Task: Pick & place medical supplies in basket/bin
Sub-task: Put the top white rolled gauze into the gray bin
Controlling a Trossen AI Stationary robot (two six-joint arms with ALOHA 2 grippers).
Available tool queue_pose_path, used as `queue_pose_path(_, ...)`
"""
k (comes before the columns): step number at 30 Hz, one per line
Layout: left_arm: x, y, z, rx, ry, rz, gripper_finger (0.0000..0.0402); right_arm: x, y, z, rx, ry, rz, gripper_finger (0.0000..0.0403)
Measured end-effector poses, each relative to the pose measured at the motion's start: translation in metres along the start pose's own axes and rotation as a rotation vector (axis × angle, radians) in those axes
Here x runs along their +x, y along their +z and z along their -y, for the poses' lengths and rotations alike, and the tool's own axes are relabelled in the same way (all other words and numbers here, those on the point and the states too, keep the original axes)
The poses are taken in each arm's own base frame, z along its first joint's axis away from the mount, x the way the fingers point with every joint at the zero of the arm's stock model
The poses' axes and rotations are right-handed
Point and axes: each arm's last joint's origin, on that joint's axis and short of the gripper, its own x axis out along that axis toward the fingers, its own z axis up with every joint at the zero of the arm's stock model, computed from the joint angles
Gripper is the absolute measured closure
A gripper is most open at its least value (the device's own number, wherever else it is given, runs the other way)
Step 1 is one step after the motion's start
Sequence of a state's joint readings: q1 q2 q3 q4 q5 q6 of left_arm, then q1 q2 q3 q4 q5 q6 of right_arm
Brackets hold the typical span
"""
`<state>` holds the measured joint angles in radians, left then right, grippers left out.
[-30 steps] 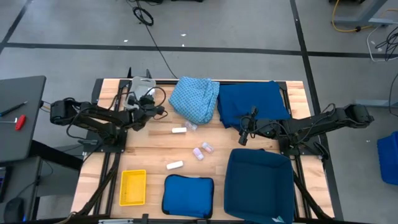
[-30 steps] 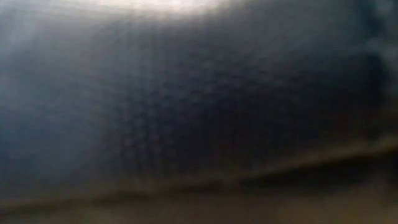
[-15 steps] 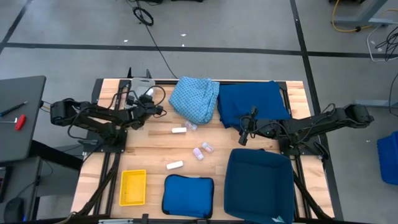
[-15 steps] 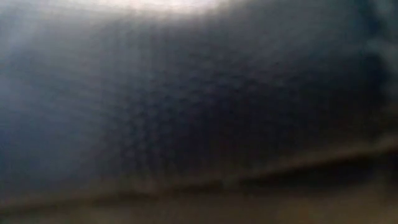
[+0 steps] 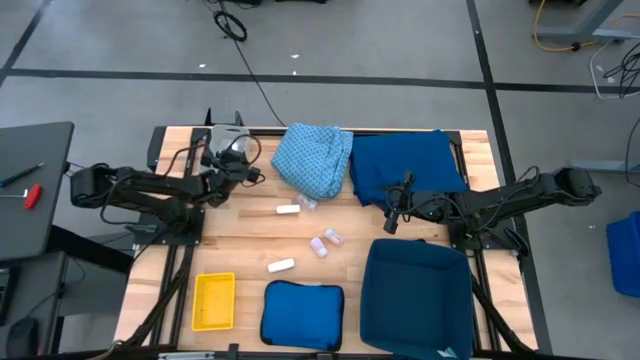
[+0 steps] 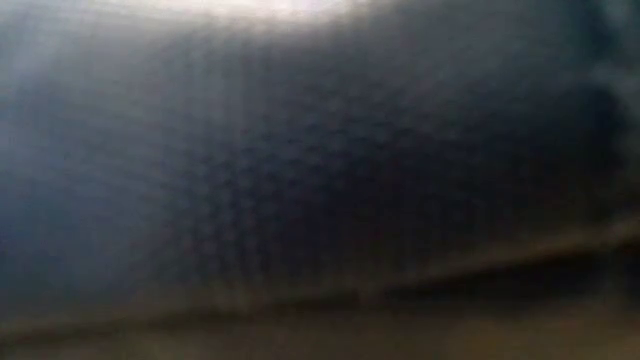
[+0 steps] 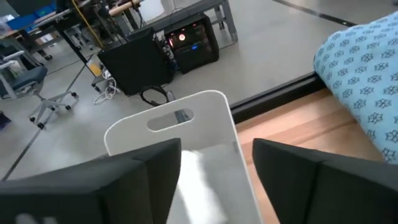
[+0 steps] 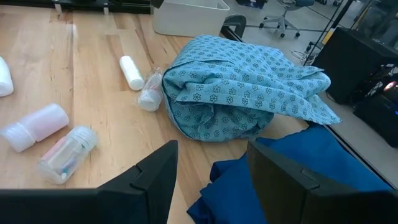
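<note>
Grey tray (image 7: 186, 134) sits at the table's far left corner, with the left gripper (image 7: 216, 171) poised over it, fingers apart, a white packet (image 7: 196, 180) lying inside below them. Right gripper (image 5: 392, 215) waits near the dark blue cloth (image 5: 405, 160), fingers spread and empty; light blue cloth (image 8: 239, 93), loose packets (image 5: 288, 210) and the yellow basket (image 5: 214, 300) stay apart on the wood; blue bin (image 5: 415, 295) stands at front right.

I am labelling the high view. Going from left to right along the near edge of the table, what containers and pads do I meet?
Yellow basket → blue pad → dark blue bin.
</note>
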<state>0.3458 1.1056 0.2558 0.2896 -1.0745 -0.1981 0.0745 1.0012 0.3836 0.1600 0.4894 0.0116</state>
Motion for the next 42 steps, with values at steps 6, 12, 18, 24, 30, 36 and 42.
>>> queue_pose_path(6, -0.007, 0.008, -0.005, -0.019, -0.084, 0.023, 0.0175, 0.000, 0.000, 0.000, 0.000, 0.000, 0.000, 0.0202)
queue_pose_path(12, -0.022, 0.027, -0.002, -0.029, -0.366, 0.081, 0.0176, 0.000, 0.000, 0.000, 0.000, 0.000, 0.000, 0.0202)
queue_pose_path(18, -0.039, 0.045, 0.009, -0.023, -0.735, 0.122, 0.0176, 0.000, 0.000, 0.000, 0.000, 0.000, 0.001, 0.0202)
queue_pose_path(24, -0.052, 0.053, 0.023, 0.015, -0.970, 0.106, 0.0177, 0.000, 0.000, 0.000, -0.006, 0.000, 0.005, 0.0202)
queue_pose_path(30, -0.058, 0.053, 0.045, 0.112, -1.135, 0.026, 0.0175, 0.000, 0.001, 0.000, -0.019, 0.000, 0.008, 0.0202)
queue_pose_path(36, -0.056, 0.053, 0.066, 0.204, -1.144, -0.052, 0.0171, 0.000, 0.002, 0.000, -0.017, 0.000, 0.021, 0.0202)
queue_pose_path(42, -0.054, 0.051, 0.078, 0.311, -1.167, -0.163, 0.0167, 0.000, 0.002, 0.000, -0.021, -0.001, 0.020, 0.0202)
